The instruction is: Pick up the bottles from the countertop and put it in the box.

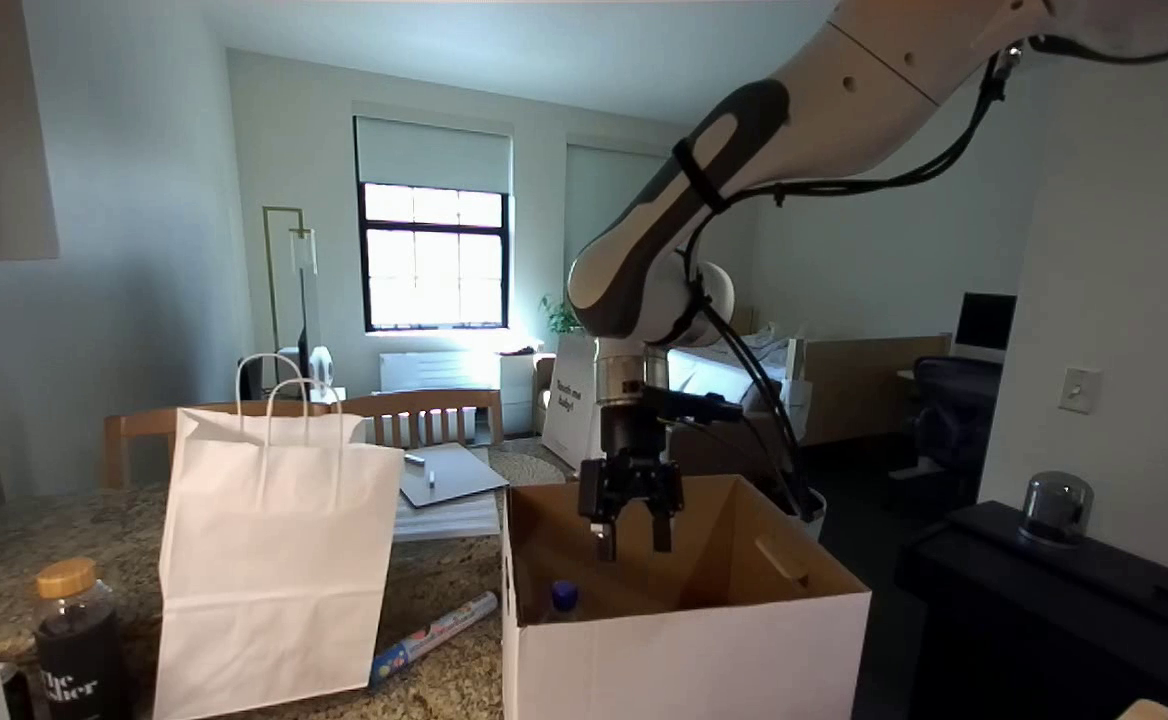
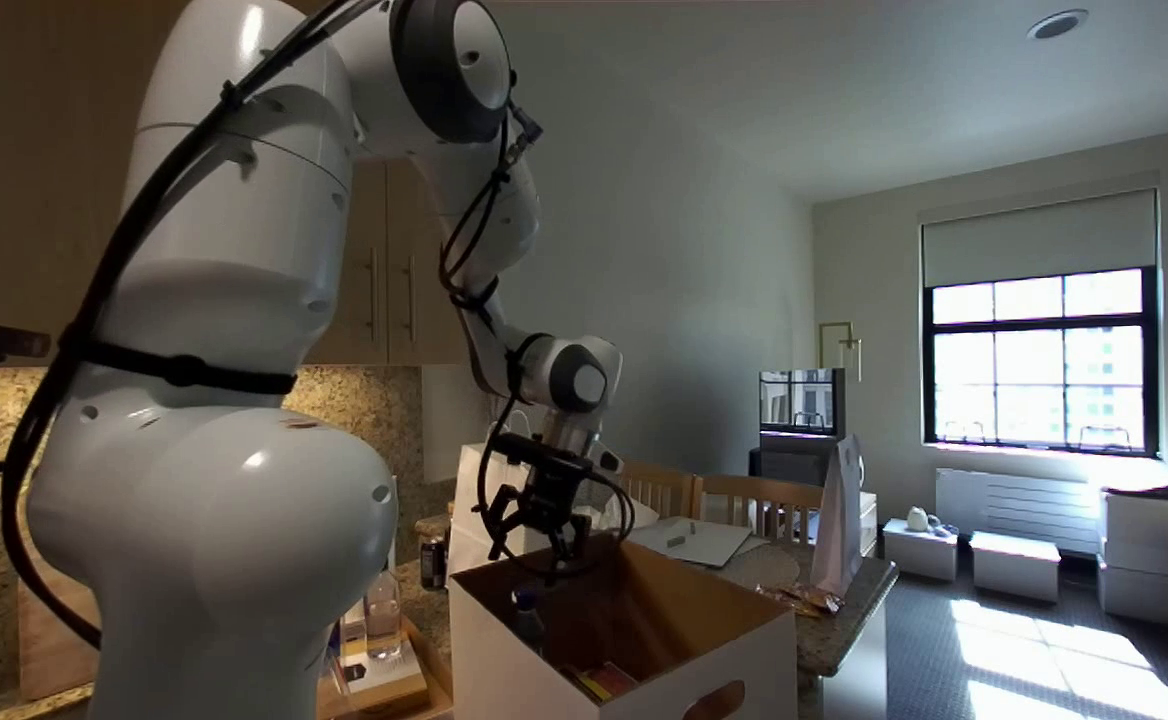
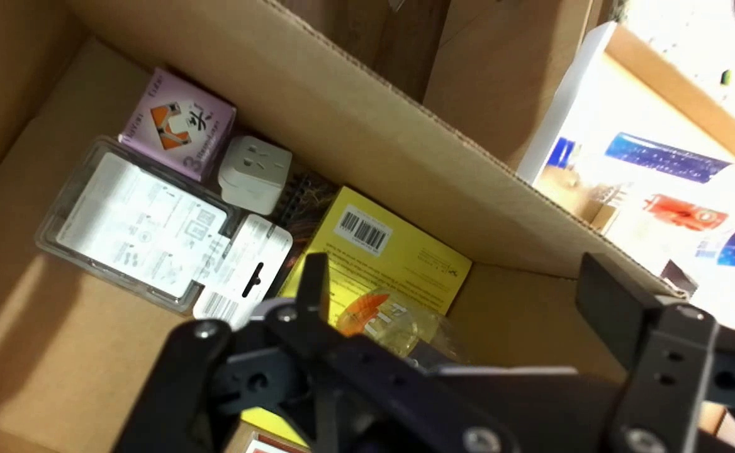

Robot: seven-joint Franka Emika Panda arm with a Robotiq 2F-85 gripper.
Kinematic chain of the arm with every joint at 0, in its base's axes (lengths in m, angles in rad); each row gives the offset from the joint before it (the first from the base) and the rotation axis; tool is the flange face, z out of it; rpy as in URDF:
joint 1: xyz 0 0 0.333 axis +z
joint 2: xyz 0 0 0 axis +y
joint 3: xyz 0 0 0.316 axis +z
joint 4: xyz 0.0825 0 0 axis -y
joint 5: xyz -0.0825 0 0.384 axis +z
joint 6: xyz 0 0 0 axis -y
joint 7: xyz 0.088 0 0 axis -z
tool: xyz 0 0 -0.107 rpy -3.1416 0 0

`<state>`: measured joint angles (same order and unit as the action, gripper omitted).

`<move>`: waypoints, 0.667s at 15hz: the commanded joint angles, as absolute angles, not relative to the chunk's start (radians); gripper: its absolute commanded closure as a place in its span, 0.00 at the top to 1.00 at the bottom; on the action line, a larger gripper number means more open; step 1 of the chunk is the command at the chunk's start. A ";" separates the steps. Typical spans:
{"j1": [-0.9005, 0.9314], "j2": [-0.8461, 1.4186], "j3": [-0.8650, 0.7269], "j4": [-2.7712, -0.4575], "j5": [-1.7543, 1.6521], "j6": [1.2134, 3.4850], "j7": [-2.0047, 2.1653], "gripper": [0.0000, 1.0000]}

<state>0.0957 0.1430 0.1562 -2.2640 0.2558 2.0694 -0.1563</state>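
Lower centre of an exterior view: black fingers [image 1: 662,533], spread wide and empty, hang over the box [image 1: 684,660], a blue-capped bottle [image 1: 564,597] inside at left. Swinging sideways too low could snag the box or topple the bottle.

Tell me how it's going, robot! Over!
Fingers open, empty, over the box. Blue-capped bottle inside the box. Orange-capped bottle on the countertop. White bag there too, maybe in the way.

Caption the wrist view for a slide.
Open black two-finger gripper over a tan cardboard box holding a yellow rectangular package and a purple cube-shaped carton.
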 commanded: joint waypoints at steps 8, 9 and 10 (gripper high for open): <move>0.175 -0.119 0.189 -2.291 0.089 1.974 -0.067 1.00; 0.191 -0.124 0.205 -2.273 0.060 1.954 -0.049 1.00; 0.207 -0.129 0.221 -2.260 0.034 1.946 -0.028 1.00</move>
<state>0.1721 -0.0805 0.1842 -2.2566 0.1079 1.9599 -0.0898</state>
